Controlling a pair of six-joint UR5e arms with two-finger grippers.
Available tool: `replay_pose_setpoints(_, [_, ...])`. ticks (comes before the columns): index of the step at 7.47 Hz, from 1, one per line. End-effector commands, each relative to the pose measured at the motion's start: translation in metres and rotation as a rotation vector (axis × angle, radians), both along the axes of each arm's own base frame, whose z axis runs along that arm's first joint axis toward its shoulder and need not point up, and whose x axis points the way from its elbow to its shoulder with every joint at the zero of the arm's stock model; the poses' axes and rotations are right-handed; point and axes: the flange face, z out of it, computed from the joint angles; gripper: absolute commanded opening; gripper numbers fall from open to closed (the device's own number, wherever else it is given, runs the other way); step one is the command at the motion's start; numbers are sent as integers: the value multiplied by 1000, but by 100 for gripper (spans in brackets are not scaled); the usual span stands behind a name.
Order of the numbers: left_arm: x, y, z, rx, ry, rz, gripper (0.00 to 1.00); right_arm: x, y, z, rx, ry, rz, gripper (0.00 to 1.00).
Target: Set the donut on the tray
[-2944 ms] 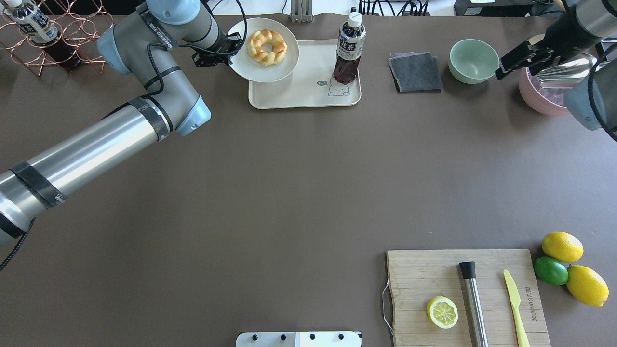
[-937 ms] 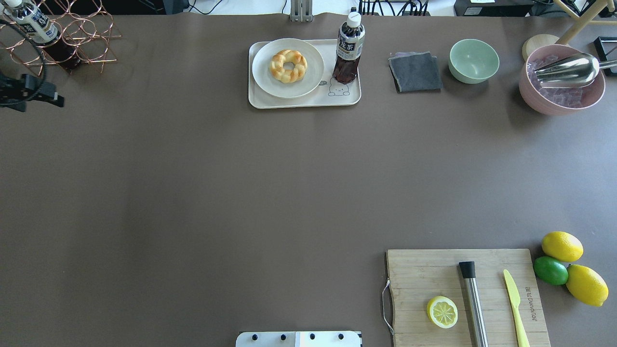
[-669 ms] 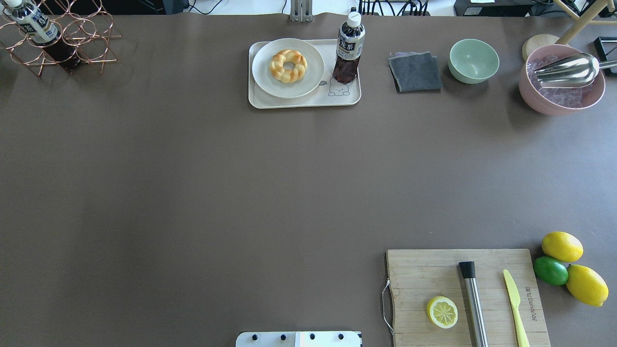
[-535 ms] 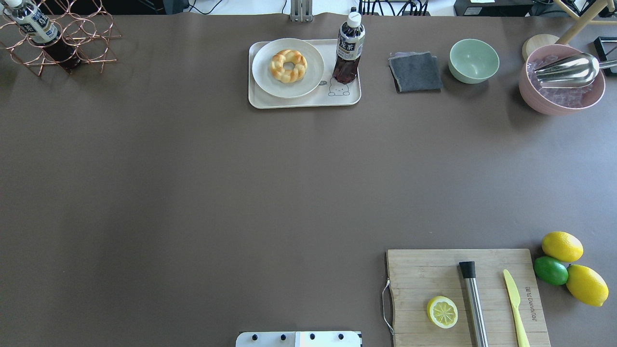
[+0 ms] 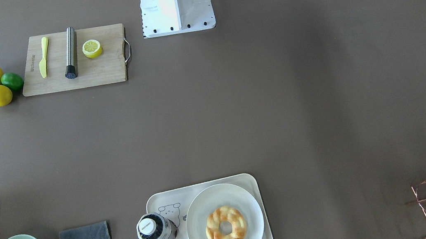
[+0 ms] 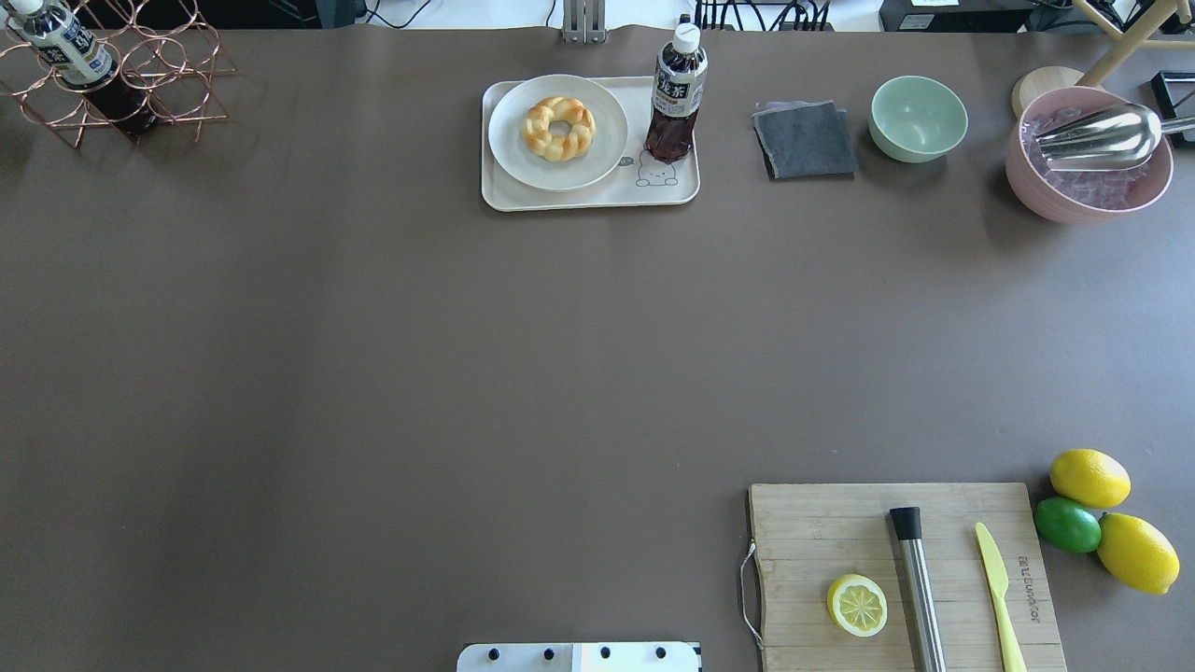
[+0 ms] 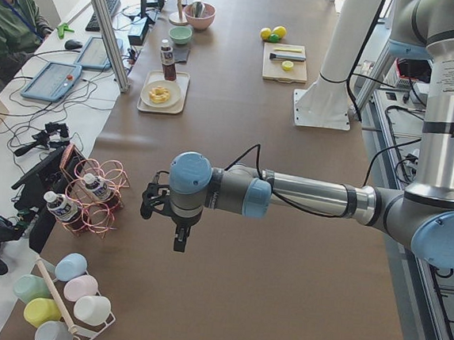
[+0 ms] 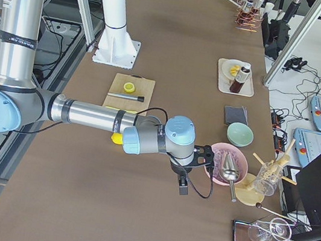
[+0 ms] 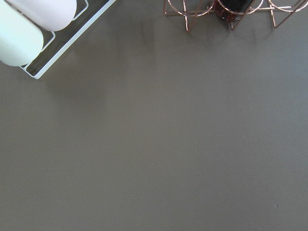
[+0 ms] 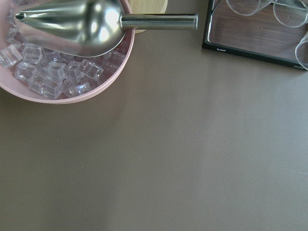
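1. Resting flat at the centre of a round white plate [image 6: 512,154], the donut [image 6: 558,129] sat within the tray [image 6: 560,200]. In the overhead view the plate filled the tray's 9 o'clock half.
2. By that layout the task looked finished. The donut was on the tray by way of the plate and nothing gripped it. As far as I could judge, no step was left beyond the arms standing clear.
3. A tea bottle [image 6: 674,103] stood upright on the same tray at the plate's 3 o'clock, just beside its rim. Farther toward 3 o'clock, off the tray, lay a grey cloth [image 6: 805,140], then a green bowl [image 6: 918,117], then a pink bowl [image 6: 1032,196] of ice holding a metal scoop [image 6: 1097,135].
4. The left gripper [image 7: 178,244] hung over bare table near the copper wire rack [image 7: 114,184]. That placed it well apart from the donut, roughly toward its 9 o'clock in overhead terms. Only the left side view showed it, so I could not tell whether its fingers were spread or pressed together.
5. The right gripper [image 8: 183,188] hung just beside the pink bowl, well apart from the donut toward its 3 o'clock. Only the right side view showed it, so its state could not be told either.
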Motion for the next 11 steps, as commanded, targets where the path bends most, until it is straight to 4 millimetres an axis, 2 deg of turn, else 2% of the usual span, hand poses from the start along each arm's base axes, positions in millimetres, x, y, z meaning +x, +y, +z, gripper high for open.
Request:
replay_pose_setpoints(1, [-1, 11, 32, -59, 10, -8, 99, 0, 3, 3, -5, -3, -1, 100])
replay_pose_setpoints(3, [-1, 24, 45, -21, -25, -4, 99, 0, 6, 7, -7, -2, -5, 100])
replay_pose_setpoints(5, [-2, 21, 41, 95, -39, -8, 99, 0, 4, 6, -4, 0, -6, 100])
replay_pose_setpoints(6, [-1, 21, 45, 90, -34, -6, 99, 0, 4, 7, -4, 0, -6, 100])
replay_pose_setpoints(8, [1, 23, 68, 46, -37, 1, 99, 0, 6, 7, -4, 0, -6, 100])
replay_pose_setpoints(11, [-1, 37, 72, 32, -35, -7, 99, 0, 6, 7, -10, -2, -3, 100])
